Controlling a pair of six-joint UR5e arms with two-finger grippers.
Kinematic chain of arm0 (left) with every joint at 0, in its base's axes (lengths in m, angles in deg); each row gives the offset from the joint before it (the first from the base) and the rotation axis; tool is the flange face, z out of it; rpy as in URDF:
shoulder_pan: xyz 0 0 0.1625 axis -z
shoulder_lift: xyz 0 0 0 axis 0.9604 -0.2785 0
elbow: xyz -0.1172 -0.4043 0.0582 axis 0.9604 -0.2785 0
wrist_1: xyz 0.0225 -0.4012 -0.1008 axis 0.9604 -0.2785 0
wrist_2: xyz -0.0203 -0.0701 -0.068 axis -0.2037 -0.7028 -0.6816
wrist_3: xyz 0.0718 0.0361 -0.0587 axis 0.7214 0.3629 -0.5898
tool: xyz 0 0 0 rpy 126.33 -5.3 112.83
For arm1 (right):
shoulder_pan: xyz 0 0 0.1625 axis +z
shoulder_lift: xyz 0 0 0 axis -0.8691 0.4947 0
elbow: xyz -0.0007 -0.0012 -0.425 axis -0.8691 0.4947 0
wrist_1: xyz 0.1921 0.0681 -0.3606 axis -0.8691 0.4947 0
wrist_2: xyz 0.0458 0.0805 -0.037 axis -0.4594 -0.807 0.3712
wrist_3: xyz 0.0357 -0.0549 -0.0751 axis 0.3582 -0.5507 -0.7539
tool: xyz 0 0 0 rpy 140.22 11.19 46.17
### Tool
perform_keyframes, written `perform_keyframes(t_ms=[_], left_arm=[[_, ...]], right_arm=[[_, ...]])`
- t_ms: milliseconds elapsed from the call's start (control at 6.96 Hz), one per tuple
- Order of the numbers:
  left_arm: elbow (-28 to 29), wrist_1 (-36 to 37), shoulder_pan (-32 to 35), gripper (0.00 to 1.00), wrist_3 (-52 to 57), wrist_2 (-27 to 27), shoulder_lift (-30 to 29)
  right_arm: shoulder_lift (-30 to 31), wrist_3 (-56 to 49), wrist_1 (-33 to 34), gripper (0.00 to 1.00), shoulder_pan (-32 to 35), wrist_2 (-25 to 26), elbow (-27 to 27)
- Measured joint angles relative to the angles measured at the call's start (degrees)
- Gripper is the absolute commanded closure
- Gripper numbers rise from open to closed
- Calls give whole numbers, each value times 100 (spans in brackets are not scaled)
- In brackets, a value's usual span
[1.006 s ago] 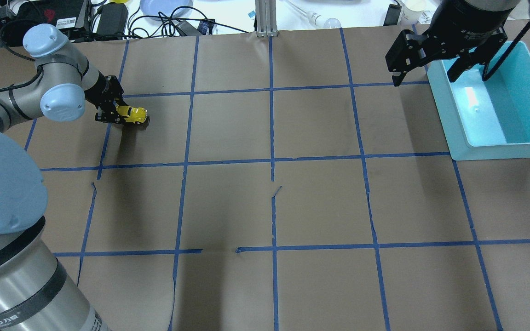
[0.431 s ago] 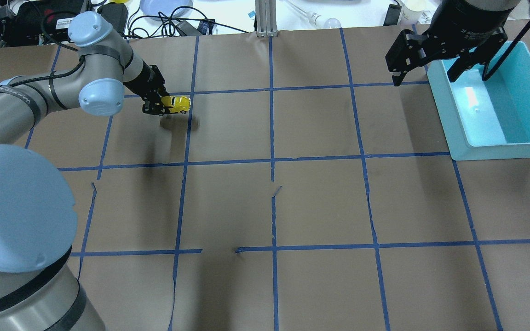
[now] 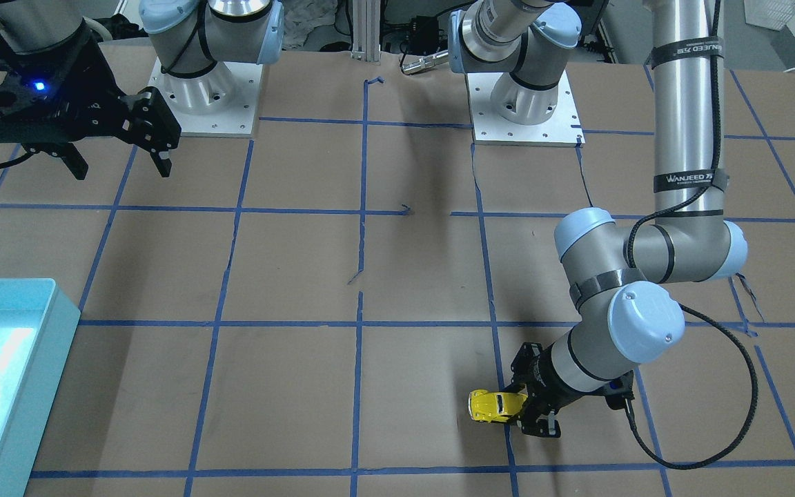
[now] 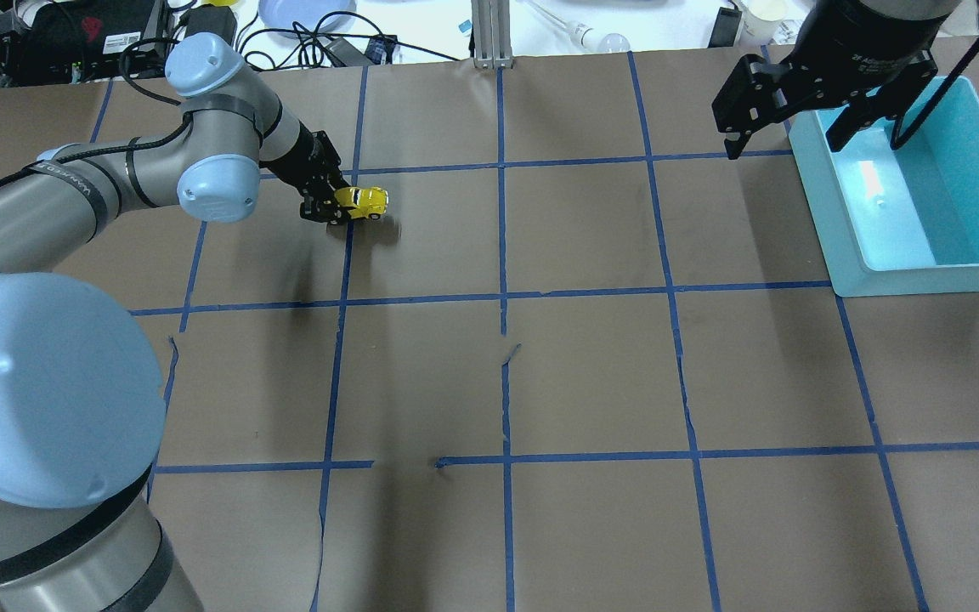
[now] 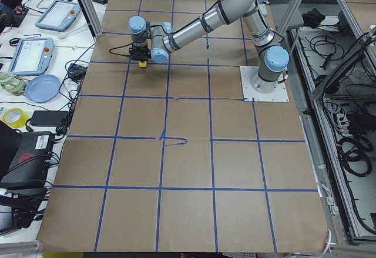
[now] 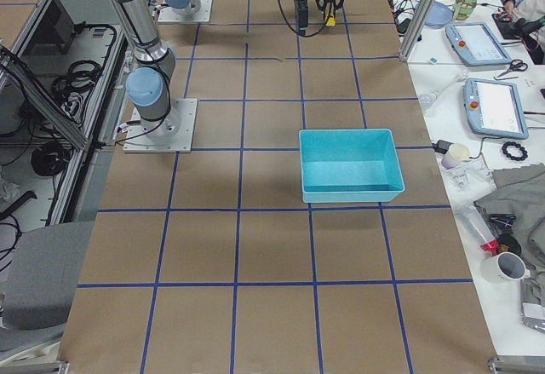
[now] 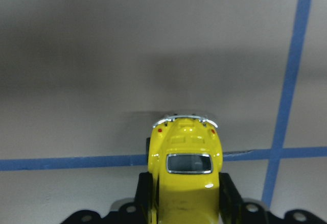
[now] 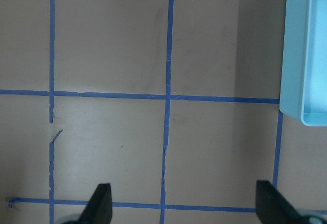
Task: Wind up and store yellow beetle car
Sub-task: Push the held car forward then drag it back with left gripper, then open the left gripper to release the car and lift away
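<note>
The yellow beetle car point(image 4: 360, 202) is small and glossy with dark windows. My left gripper point(image 4: 335, 204) is shut on its sides and holds it low over the brown paper, nose pointing right. It shows in the front view point(image 3: 496, 405) in the same gripper point(image 3: 520, 407) and in the left wrist view point(image 7: 186, 178), seen from behind between the two black fingers point(image 7: 229, 196). My right gripper point(image 4: 783, 127) is open and empty, high beside the turquoise bin point(image 4: 829, 212); its spread fingertips point(image 8: 99, 203) show in the right wrist view.
The turquoise bin point(image 3: 45, 324) stands at the right of the overhead view and is empty inside. Blue tape lines point(image 4: 502, 297) grid the brown paper. Cables, a plate and boxes lie beyond the far edge point(image 4: 285, 34).
My left arm has swung right along the table with the car in its gripper, from the left column across a tape line. The right arm has not moved.
</note>
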Motion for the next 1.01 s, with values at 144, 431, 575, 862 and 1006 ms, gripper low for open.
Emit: perform_keyframes(t_ms=[144,431,575,862,1006], left_arm=[[18,-14,-4,100,65,77,-50],[61,-11,-42,100,251,354,-118],[70,-1,-79,100,308,470,-137],[86,39,-248,100,622,716,-142],[88,47,-393,100,827,788,-140]], right_arm=[[0,0,0,0,0,0,-1],[0,0,0,0,0,0,-1],[0,0,0,0,0,0,-1],[0,0,0,0,0,-2,-1],[0,0,0,0,0,-6,-1]])
